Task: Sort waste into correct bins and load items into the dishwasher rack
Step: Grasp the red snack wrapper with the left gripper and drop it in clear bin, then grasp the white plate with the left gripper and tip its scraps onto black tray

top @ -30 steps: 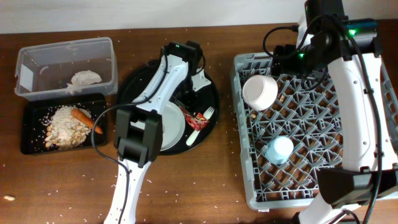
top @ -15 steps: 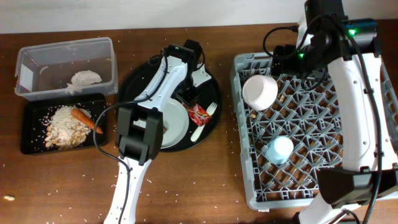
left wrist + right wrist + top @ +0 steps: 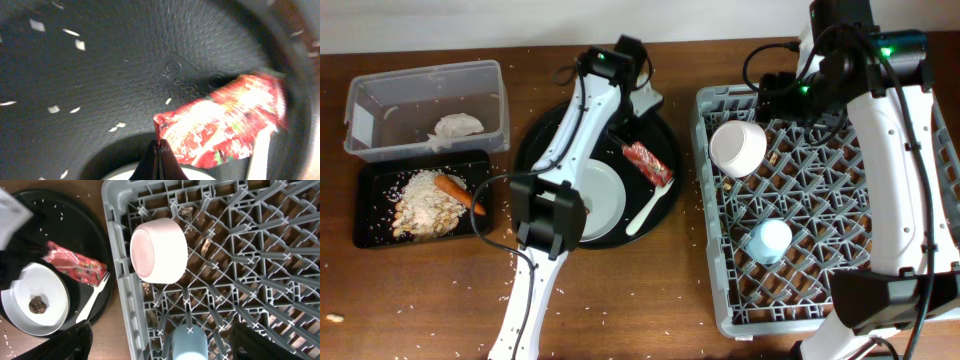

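Two jaws of the left gripper (image 3: pixel 159 151) are clamped on a corner of the crinkled red snack wrapper (image 3: pixel 222 125), which has been shifted up against the white fork's tines at 3 o'clock on the pebbled round black tray (image 3: pixel 535 150). The right gripper (image 3: pixel 162 347) is held spread wide over the grey lattice rack (image 3: pixel 720 290), in which the pinkish bowl (image 3: pixel 738 147) and blue cup (image 3: pixel 768 241) are lodged.

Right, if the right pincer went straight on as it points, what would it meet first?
Probably the light blue cup in the rack, between its open fingers; depth is unclear.
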Action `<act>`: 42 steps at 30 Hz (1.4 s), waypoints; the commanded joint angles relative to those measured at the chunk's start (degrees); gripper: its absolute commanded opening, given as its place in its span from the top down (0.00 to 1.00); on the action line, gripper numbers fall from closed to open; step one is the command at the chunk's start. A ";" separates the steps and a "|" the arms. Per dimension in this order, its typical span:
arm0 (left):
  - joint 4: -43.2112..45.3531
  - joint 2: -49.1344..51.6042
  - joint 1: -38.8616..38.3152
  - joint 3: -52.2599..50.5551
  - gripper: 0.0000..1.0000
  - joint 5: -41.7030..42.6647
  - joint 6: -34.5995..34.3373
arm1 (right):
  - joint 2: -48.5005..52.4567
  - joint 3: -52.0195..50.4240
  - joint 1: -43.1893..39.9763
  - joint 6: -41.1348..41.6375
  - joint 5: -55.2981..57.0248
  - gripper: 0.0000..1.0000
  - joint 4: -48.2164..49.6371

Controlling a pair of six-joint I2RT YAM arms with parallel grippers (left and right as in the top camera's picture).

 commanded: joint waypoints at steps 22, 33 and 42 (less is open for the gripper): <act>-0.92 -10.03 37.97 16.41 1.00 0.39 -12.59 | 0.24 -0.09 -0.07 -0.52 0.28 0.13 -0.57; -7.67 -11.69 38.10 17.81 0.01 15.80 -5.81 | 0.24 -0.09 -0.07 -0.52 0.28 0.13 -0.59; -9.57 -14.78 11.82 7.45 0.02 8.02 -8.90 | 0.24 -0.09 -0.07 -0.57 1.84 0.13 -3.15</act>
